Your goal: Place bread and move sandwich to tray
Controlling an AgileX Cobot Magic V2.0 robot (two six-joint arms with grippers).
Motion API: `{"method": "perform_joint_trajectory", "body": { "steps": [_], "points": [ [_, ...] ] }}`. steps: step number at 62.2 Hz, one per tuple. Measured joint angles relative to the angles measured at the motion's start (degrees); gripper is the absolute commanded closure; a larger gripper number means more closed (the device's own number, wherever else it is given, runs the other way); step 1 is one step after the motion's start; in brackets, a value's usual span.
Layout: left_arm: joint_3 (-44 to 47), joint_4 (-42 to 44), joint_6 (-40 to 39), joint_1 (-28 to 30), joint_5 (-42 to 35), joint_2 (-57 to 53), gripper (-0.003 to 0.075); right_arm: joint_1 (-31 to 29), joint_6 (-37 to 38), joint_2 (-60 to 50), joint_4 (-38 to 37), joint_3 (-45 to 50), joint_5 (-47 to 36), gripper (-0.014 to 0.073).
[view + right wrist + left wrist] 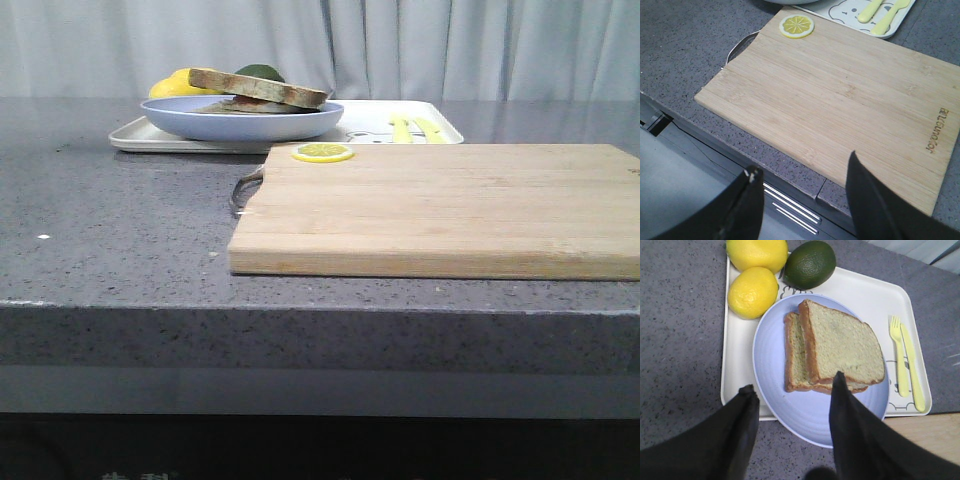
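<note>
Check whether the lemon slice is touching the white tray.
Apart. The right wrist view shows the lemon slice lying flat on the cutting board, with bare wood between it and the tray.

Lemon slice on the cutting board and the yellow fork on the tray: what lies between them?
Nothing. The right wrist view shows only bare board and printed white tray between the lemon slice and the fork.
</note>
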Motion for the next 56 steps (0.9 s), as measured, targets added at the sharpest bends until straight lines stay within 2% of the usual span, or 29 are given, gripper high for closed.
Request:
{"method": "perform_joint_trajectory", "body": {
  "steps": [12, 27, 39, 56],
  "points": [
    [19.8, 0.4, 6.3, -1.7, -9.6, -14.0, 0.0388, 0.0, 0.0, 0.0, 0.0, 0.0, 0.0, 0.0192],
    [44.0, 0.5, 16.5, -9.7, -18.5, -32.5, 0.0388, 0.0, 0.1, 0.0, 0.0, 0.0, 0.0, 0.0192],
    [58.9, 3.0, 18.0, -15.2, -23.3, -45.8, 0.0388, 0.0, 0.1, 0.0, 0.0, 0.0, 0.0, 0.0192],
    [72.4, 9.8, 16.3, -16.2, -26.7, -61.7, 0.0392, 0.0, 0.1, 0.0, 0.0, 0.0, 0.0, 0.0192]
  ]
}}
